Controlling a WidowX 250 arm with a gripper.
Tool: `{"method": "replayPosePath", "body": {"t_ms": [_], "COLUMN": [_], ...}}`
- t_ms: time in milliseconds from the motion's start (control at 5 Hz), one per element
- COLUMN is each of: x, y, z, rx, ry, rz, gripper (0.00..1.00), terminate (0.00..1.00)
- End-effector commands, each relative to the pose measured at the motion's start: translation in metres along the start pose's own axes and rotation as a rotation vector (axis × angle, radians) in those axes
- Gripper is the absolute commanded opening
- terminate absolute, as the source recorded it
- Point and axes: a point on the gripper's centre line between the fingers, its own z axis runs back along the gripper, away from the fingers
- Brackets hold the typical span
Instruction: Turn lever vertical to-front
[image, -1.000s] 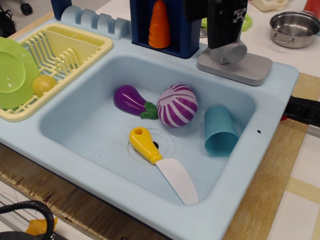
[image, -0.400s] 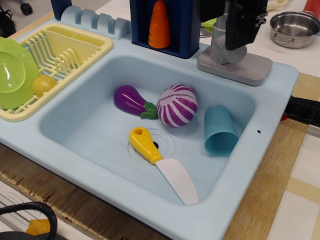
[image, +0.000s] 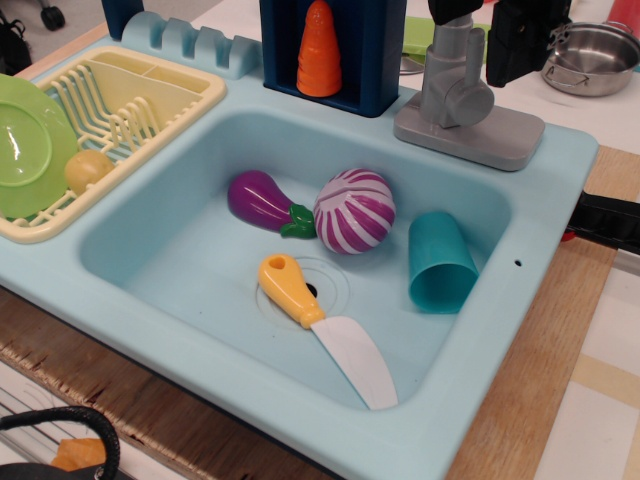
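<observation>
The grey lever (image: 448, 68) stands upright on its round pivot (image: 470, 102), joined to the flat grey base plate (image: 478, 138) at the sink's back right corner. My black gripper (image: 520, 45) hangs just right of the lever's upper part, above the base plate and apart from it. Another black part of the arm shows above the lever's top at the frame edge. The gap between the jaws does not show, so I cannot tell whether the gripper is open or shut.
The light blue sink (image: 180, 290) holds a purple eggplant (image: 258, 199), a striped purple onion (image: 354, 211), a teal cup (image: 438, 262) and a yellow-handled knife (image: 320, 322). A carrot (image: 319, 50) stands in a blue holder. A yellow dish rack (image: 130, 105) is left, a steel pot (image: 592, 55) back right.
My gripper has moved right, from in front of the lever to beside it. The lever's upright arm, hidden before, is now uncovered.
</observation>
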Motion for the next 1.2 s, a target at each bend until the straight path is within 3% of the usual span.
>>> {"method": "replayPosePath", "body": {"t_ms": [0,200,800,1000], "x": [0.011,0.009,0.007,-0.002], "y": [0.006,0.002,-0.004,-0.009], "z": [0.009,0.003,-0.009,-0.012], "rx": [0.021,0.02,-0.034,-0.078], "ry": [-0.061,-0.055,-0.013,0.047], "rz": [-0.021,-0.004,0.031,0.049], "gripper": [1.0,0.0,0.0,0.0], "terminate": [0.0,0.0,0.0,0.0]}}
